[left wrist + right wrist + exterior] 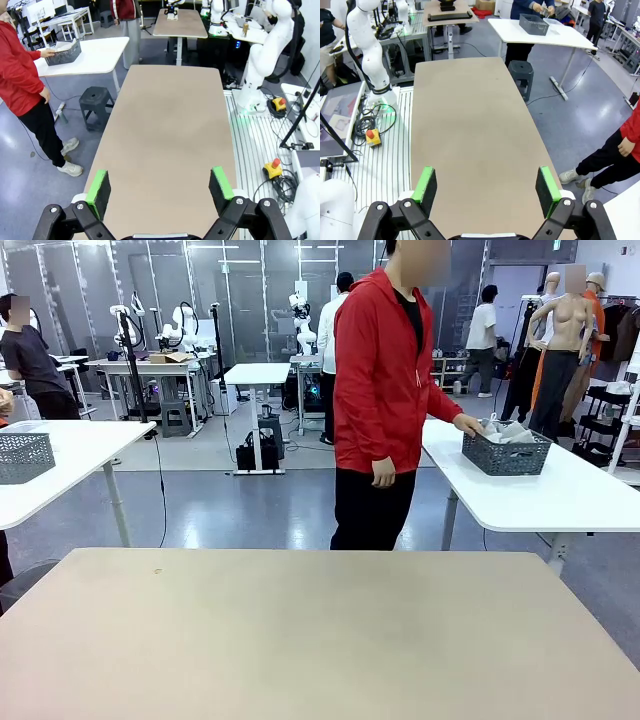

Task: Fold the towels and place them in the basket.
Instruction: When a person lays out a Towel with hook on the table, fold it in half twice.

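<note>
Basket [505, 453] holding pale towels [510, 430] sits on a white side table [590, 490], well apart from the 2 grippers, with a person's hand [467, 424] on its rim. Left gripper [160, 175] and right gripper [486, 172] hang spread wide over the beige table [320, 640], pinching nothing. Front view shows the towels; in the left wrist view the basket's contents are too small to tell.

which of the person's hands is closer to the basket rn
The person's left hand: it rests on the rim of the basket, which stands on the side table. Their right hand hangs by their hip, apart from it.
</note>
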`<state>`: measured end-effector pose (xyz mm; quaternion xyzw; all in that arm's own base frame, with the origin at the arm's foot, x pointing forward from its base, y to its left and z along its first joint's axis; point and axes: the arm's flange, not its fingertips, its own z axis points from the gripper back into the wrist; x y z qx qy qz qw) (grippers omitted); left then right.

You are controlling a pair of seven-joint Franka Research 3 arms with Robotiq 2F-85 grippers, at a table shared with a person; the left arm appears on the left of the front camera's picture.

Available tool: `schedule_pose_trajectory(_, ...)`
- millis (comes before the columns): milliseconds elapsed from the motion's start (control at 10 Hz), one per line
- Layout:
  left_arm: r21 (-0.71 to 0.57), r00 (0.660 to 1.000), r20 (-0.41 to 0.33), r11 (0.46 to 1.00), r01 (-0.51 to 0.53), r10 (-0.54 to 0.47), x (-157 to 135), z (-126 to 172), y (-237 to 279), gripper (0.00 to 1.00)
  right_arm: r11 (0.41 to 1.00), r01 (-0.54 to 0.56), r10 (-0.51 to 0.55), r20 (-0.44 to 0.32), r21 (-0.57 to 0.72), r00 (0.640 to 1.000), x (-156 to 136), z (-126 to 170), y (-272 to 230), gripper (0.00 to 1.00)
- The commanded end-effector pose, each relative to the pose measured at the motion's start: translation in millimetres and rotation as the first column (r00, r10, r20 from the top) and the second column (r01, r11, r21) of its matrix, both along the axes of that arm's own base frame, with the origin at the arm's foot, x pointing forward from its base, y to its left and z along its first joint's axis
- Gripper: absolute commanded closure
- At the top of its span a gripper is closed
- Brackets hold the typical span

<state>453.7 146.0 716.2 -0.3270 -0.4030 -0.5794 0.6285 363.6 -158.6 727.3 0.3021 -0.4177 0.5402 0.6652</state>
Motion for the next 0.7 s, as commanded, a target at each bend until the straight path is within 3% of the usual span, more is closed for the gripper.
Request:
schedule_pose_trajectory(0,-0.002,1.000,0.001,1.000,0.003,-0.003,-0.3,0.4,-0.3,0.00,1.000,-0.005,0.005,0.005,0.009,1.000,-1.0,1.4,1.8,0.00)
schedule_pose_trajectory(600,-0.002,1.000,0.001,1.000,0.003,-0.003,-0.3,0.4,-0.3,0.00,1.000,-0.005,0.005,0.005,0.009,1.000,-1.0,1.4,1.8,0.00)
